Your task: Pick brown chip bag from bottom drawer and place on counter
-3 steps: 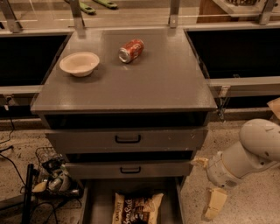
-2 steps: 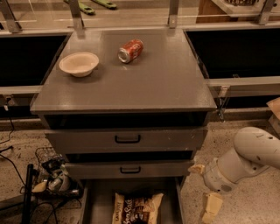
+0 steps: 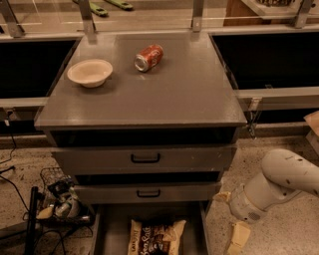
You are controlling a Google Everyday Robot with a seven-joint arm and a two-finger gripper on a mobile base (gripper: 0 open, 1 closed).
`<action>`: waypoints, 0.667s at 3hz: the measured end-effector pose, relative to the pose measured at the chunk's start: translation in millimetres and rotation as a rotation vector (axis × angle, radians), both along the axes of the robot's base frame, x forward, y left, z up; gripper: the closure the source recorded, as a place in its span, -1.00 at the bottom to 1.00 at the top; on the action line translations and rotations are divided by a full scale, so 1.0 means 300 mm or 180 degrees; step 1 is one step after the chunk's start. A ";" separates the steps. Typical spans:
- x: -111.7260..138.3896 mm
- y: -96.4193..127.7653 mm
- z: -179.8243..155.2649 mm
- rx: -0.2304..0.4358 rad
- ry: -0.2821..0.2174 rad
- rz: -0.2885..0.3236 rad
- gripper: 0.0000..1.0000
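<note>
Brown chip bag [image 3: 155,238] flat in open bottom drawer [image 3: 112,226], ungrasped; gripper [image 3: 227,221] low beside drawer, spread, empty, likely staged for reach-in.

Speckled floor [image 3: 269,144], black recessed bays [image 3: 269,60] either side, metal posts [image 3: 198,15] behind, cluttered wire basket [image 3: 60,196] at left, dim warm light.

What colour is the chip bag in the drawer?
Chip bag: dark brown, white writing, tan ends. Camera view. End effector right of the bottom drawer.
</note>
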State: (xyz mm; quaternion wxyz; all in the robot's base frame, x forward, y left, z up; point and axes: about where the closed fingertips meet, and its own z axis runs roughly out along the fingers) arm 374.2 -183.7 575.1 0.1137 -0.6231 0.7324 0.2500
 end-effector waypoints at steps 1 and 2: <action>0.003 -0.010 -0.050 -0.0040 -0.0042 -0.0134 -1.00; 0.028 -0.008 -0.117 -0.0116 -0.0134 -0.0261 -1.00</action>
